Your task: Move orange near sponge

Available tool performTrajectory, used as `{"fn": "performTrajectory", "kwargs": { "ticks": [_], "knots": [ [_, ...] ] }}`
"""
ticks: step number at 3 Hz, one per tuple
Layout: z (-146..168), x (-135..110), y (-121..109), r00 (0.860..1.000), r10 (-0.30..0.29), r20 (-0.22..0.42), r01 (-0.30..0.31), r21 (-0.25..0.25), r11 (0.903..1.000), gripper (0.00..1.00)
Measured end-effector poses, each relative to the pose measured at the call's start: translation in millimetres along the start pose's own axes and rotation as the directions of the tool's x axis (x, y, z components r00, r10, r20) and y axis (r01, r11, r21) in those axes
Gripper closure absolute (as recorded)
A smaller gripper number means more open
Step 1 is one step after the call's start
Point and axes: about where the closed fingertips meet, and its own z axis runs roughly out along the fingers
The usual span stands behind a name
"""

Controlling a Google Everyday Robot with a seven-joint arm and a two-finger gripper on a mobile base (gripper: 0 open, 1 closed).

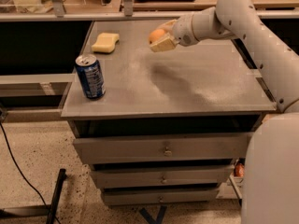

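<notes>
1 small round orange fruit with smooth skin (pixel 156 34), up in the air over the far middle of the grey metal table top (pixel 196 87), not touching it. Pinched there by the robot's cream 2-finger gripper (pixel 160 38), with 1 pad just below the fruit and the other finger above, closed tight on it. To the left, near but apart: 1 pale yellow soft sponge with rounded corners (pixel 105 42), lying flat at the far left corner of the table. Closer to the front left edge, well apart from both: 1 blue soda can (pixel 90 76), standing upright. Under the table top, 3 grey drawers (pixel 163 148), the top one pulled out.

Probably light and firm, with a little give under the skin. Round and smooth, so likely to slip or roll. Best held across the fat middle, with the pads on 2 opposite sides, much like now. Squeeze enough to stop a slip, but not so hard as to bruise. Calls for a low, gentle set-down on the bare spot just right of the sponge, then a slow let-go. Otherwise might roll toward the table edge or push the sponge away. No need to go anywhere near the can.
</notes>
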Motion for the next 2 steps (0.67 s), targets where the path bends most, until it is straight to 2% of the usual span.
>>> {"fn": "performTrajectory", "kwargs": {
  "ticks": [1, 2],
  "knots": [
    [28.7, -13.8, -3.2, 0.998, -0.047, 0.048, 0.048, -0.029, 0.9984, 1.00],
    [51.8, -22.8, -3.1, 0.996, -0.067, 0.057, 0.070, -0.050, 0.9963, 1.00]
  ]
}}
